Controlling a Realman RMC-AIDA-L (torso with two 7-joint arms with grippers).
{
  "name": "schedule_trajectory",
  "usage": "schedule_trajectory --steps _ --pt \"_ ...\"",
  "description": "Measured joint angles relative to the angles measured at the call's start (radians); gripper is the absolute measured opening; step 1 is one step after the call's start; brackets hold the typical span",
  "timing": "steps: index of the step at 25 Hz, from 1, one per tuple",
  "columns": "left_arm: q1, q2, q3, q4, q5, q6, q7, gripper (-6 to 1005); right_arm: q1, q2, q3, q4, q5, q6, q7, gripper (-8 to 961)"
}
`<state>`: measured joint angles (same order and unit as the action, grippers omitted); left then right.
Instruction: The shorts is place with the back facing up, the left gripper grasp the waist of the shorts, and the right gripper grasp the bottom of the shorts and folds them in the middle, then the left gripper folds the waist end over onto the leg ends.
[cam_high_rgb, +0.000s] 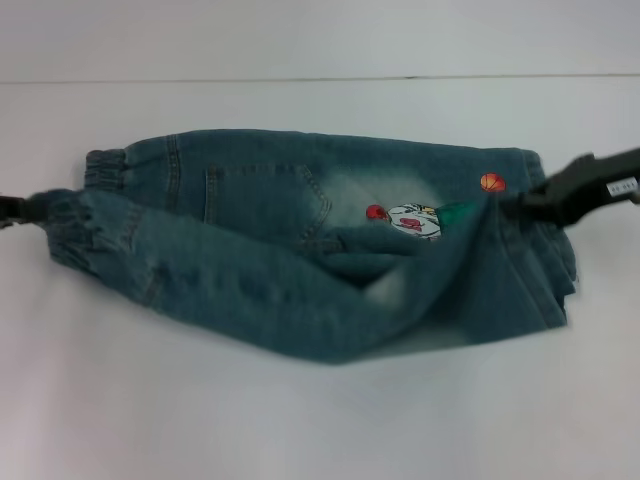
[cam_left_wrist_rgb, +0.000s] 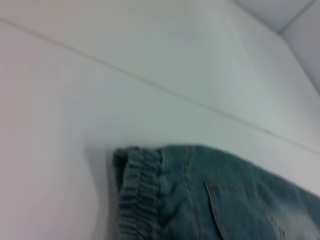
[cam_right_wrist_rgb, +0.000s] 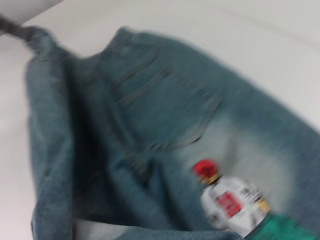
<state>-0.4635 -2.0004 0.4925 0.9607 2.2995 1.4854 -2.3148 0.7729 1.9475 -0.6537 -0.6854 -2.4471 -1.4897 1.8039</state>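
Head view shows the shorts (cam_high_rgb: 310, 240) lying across the white table (cam_high_rgb: 300, 420), back pocket up, with the elastic waistband toward the robot's left and the leg hems toward its right. The left gripper (cam_high_rgb: 22, 207) sits at the far left edge, its tip buried in the gathered waistband — it appears clamped on that near corner, which is why the corner stands bunched and a little raised. The right gripper (cam_high_rgb: 520, 200) comes in from the right and looks closed on the bottom of the shorts (cam_high_rgb: 545, 270) just beside the cartoon patch (cam_high_rgb: 415, 220). With both ends held, the near half hangs over the far half in a long slack fold (the lengthwise fold seems partly made, not yet flat). Right wrist view gives the pocket and the patch close below that arm; the left wrist view shows only the far waistband corner resting on the table.
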Motion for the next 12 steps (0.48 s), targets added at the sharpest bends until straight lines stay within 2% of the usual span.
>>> schedule_trajectory --steps 4,7,12 --pt "0.01 -0.023 -0.056 -0.006 -0.034 -0.034 0.067 114 -0.006 0.01 0.003 0.014 0.057 0.084 -0.036 3" --pt "0.008 -0.042 -0.054 -0.007 -0.044 -0.104 0.099 115 -0.008 0.01 0.002 0.022 0.086 0.121 -0.06 3" --pt "-0.004 -0.087 -0.047 -0.01 -0.045 -0.238 0.147 117 -0.013 0.008 0.014 0.023 0.104 0.173 -0.083 2"
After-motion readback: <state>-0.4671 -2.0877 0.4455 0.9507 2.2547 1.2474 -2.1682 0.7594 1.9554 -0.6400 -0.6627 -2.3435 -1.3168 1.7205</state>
